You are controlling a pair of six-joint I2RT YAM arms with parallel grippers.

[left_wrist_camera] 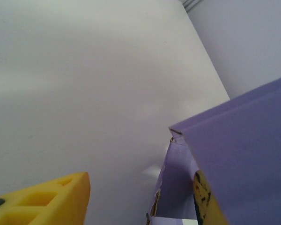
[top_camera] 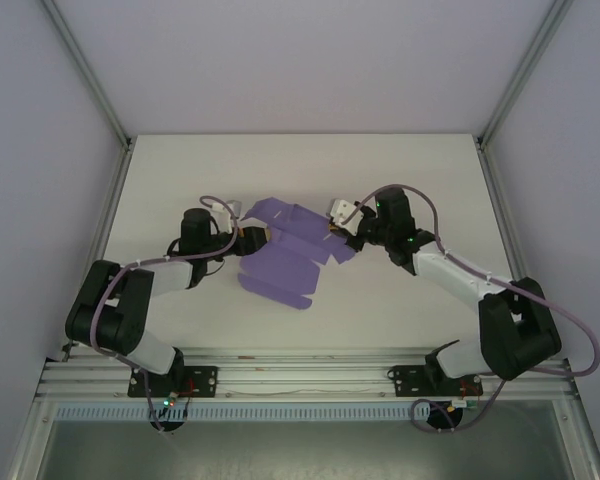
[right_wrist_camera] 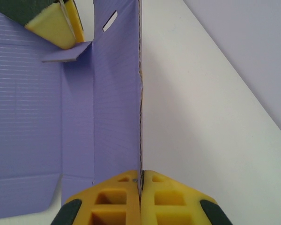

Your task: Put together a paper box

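Left wrist, left gripper (left_wrist_camera: 143,187) agape, one finger (left_wrist_camera: 203,199) half-hidden behind the paper box (left_wrist_camera: 243,154) (cropped), right wrist, right gripper (right_wrist_camera: 140,176) clamping its edge.

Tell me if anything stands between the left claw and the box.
Nothing visible does. The left claw straddles a wall of the box, with one finger apart from it. The right claw pinches the opposite edge.

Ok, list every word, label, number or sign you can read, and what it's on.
No readable text.
The paper box is plain purple, unprinted; the right gripper pinching its edge has unmarked yellow fingers.
Any marks on the arm bases are too small to read.
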